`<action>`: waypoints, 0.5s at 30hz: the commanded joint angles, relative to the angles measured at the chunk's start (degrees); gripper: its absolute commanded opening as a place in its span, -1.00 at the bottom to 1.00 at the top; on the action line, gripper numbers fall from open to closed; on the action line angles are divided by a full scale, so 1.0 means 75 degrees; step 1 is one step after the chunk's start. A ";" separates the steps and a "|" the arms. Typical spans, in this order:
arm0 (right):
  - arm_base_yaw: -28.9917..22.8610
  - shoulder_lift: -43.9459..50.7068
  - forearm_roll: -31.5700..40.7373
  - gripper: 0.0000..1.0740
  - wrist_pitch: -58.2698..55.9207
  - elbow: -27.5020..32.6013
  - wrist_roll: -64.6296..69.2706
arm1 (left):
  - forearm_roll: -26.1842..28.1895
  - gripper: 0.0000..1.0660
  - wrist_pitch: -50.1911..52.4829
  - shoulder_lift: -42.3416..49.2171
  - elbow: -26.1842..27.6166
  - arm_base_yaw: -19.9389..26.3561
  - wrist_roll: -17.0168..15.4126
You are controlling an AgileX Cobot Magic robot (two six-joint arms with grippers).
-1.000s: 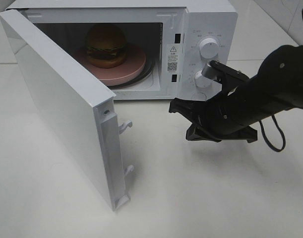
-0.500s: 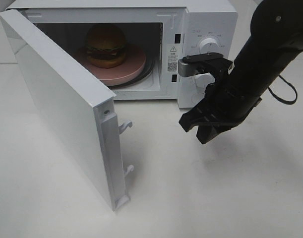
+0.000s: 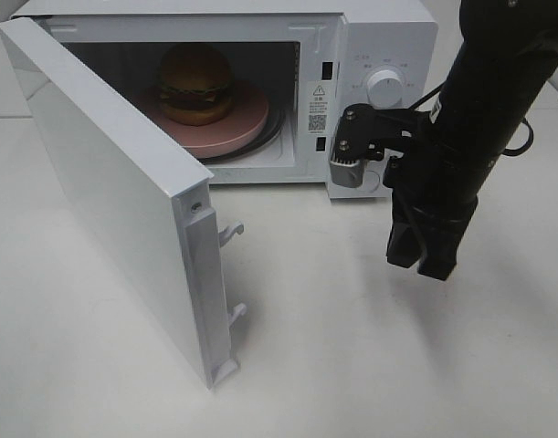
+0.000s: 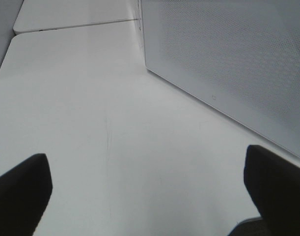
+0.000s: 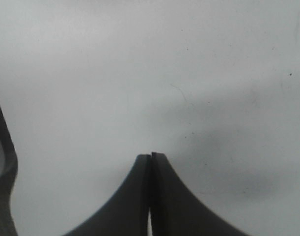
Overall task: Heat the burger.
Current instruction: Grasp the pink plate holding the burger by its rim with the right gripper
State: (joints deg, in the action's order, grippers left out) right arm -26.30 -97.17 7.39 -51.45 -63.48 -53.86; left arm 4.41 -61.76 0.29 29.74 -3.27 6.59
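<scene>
One round burger point(image 3: 196, 84) with a glossy golden-brown bun, frilly green lettuce and a dark patty is sitting on a flat pink plate point(image 3: 237, 128) inside a boxy white microwave oven point(image 3: 388, 36). The oven's flat white door point(image 3: 105, 192) is standing wide open over the pale table point(image 3: 352, 365).

The black right gripper point(image 3: 423, 255) is pointing straight down in front of the control panel with its jaws pressed together on nothing. The black left gripper point(image 4: 146, 157) is holding its jaws wide apart and empty, low over the table beside a perforated white panel point(image 4: 228, 59); which face of the oven this is cannot be told.

The step in hand is probably shutting the door. To do it well, an arm would be pushing flat on the door's outer face near the free edge, swinging it slowly until the two white latch hooks point(image 3: 231, 233) are seating in their slots without shifting the oven. Only then would the round white dials point(image 3: 385, 88) be worth turning.

The burger is standing upright, bun crown facing up. Being round, it is showing no long axis across the plate; its stacked layers are running vertically.
</scene>
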 commanded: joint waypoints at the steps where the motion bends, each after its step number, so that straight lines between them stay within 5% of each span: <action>1: 0.0031 0.0084 -0.0374 -0.98 0.0023 -0.0031 -0.1436 | 0.0053 0.88 0.0061 0.0122 -0.0023 0.0008 -0.0023; 15: 0.0015 0.0084 -0.0932 -0.88 0.0932 -0.0031 -0.3804 | 0.0053 0.88 0.0061 0.0122 -0.0023 0.0008 -0.0023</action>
State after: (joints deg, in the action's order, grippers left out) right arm -26.30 -97.17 0.52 -45.03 -63.54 -80.79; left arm 4.41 -61.76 0.29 29.74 -3.27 6.59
